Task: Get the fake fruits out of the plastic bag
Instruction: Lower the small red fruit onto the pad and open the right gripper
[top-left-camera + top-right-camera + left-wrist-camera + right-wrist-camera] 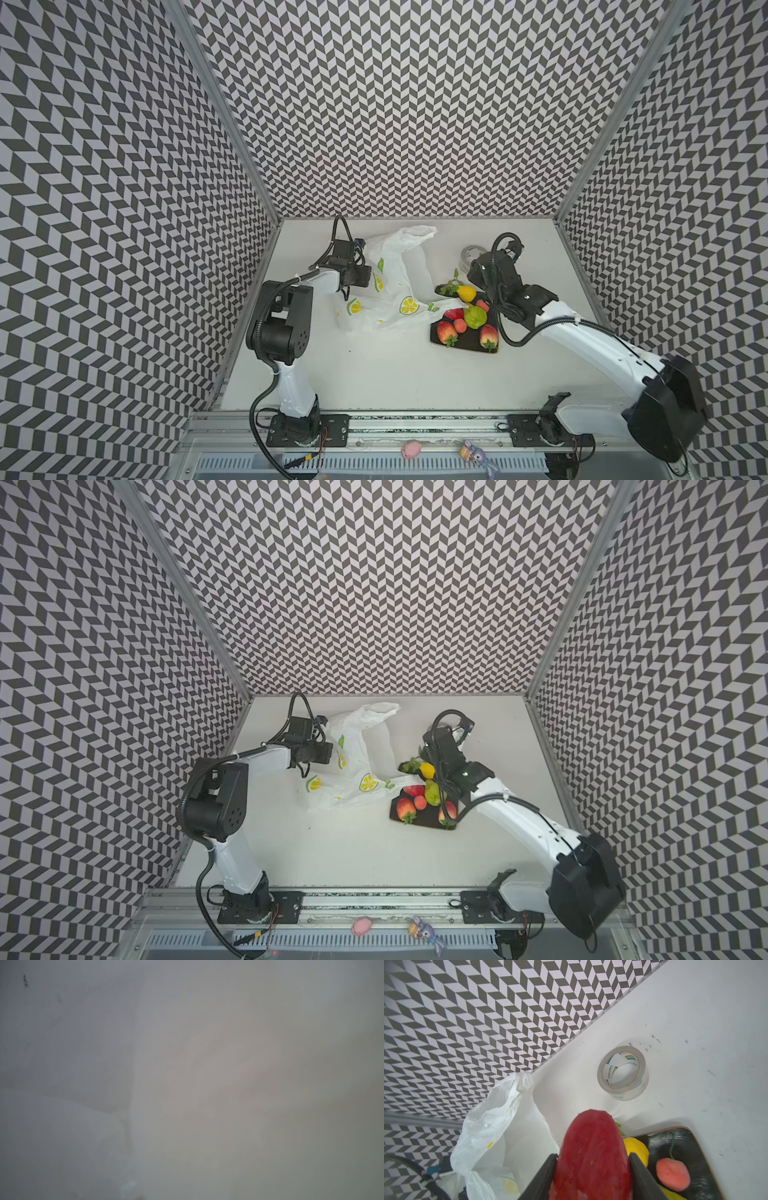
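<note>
Red and glossy, a strawberry sits clamped between the fingers of the right gripper, held off the table with the plastic bag to one side and the dark tray to the other. The task looks well advanced. In both top views the tray already carries other strawberries, a green fruit, small pink-orange ones and, at its far edge, a lemon with leaves. What seems left is to set the held fruit down and check the bag. The bag lies limp and crumpled just beside the tray, its upper part raised at the left gripper. That gripper's fingers are together, apparently pinching the plastic, though white film blanks the left wrist view. No bulge shows in the bag, but its inside cannot be seen. A tape roll lies apart, holding nothing.
</note>
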